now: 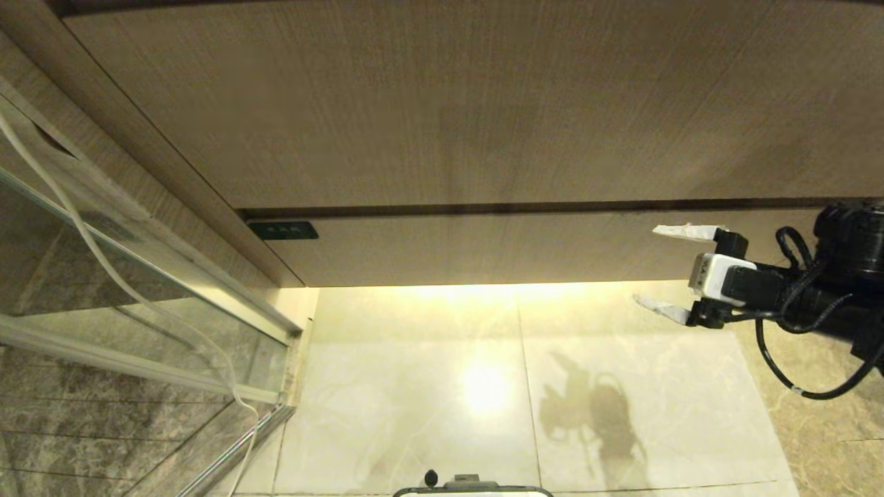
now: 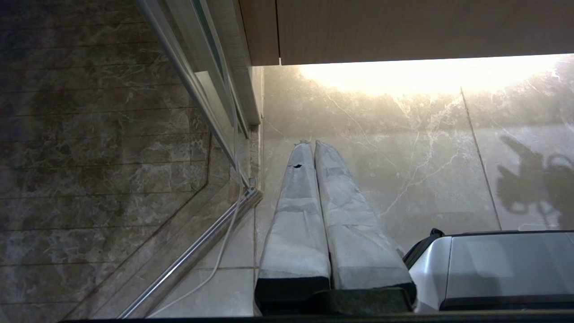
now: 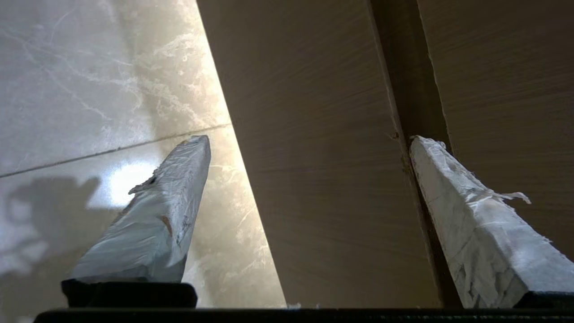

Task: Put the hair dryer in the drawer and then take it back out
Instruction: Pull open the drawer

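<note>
Facing closed drawer [image 1: 483, 248] | right pincer [image 1: 659, 269] spread, empty

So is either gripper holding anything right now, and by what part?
Nothing is held. The right gripper is open and empty at the right end of the closed drawer; the left gripper is shut on nothing, over the floor. No hair dryer shows.

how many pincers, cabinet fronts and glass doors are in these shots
pincers: 2, the right pincer open beside the drawer, the left pincer shut over the floor
cabinet fronts: 2, the drawer and the taller panel above it
glass doors: 1, the glass door
total: 5
</note>
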`<state>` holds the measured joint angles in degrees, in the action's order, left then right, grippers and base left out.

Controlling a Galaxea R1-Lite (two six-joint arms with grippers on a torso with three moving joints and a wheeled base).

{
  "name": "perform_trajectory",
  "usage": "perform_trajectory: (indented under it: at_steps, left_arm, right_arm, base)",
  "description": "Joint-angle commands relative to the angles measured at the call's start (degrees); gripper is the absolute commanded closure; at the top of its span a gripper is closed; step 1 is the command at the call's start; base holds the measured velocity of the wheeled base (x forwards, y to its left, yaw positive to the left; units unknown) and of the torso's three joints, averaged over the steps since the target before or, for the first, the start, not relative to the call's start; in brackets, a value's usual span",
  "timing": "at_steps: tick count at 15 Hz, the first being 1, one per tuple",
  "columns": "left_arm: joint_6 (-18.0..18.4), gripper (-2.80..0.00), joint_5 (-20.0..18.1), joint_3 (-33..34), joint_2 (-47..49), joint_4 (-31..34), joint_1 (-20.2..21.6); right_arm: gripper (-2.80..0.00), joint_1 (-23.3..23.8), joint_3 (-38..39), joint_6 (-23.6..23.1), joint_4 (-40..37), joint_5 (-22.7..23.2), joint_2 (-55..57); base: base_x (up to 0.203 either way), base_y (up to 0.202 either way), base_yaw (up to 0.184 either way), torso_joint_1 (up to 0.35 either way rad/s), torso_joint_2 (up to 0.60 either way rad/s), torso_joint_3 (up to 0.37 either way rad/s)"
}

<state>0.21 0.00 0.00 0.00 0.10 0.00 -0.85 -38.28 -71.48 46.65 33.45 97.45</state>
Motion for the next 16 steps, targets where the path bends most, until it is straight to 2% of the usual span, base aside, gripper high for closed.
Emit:
perform_trajectory:
  at_steps: [1,9,16]
  left_arm:
    - [0.0,0.0,0.0,0.1,0.0,0.0,0.0]
    - [0.0,0.0,0.0,0.0,0.0,0.0,0.0]
    - [0.0,0.0,0.0,0.1,0.0,0.0,0.0]
  right_arm:
    - [-2.8,-0.1,-3.1,-0.2,0.0,0.2,4.0]
    - [-2.8,-0.3,-15.0,2.1,-6.9,-0.6,8.3]
    - [-2.8,-0.3,-16.8,2.3,-8.2,-1.6,9.6]
  base:
    - [0.0,0.0,0.0,0.0,0.0,0.0]
    - [0.0,0.0,0.0,0.0,0.0,0.0]
    - [0.0,0.0,0.0,0.0,0.0,0.0]
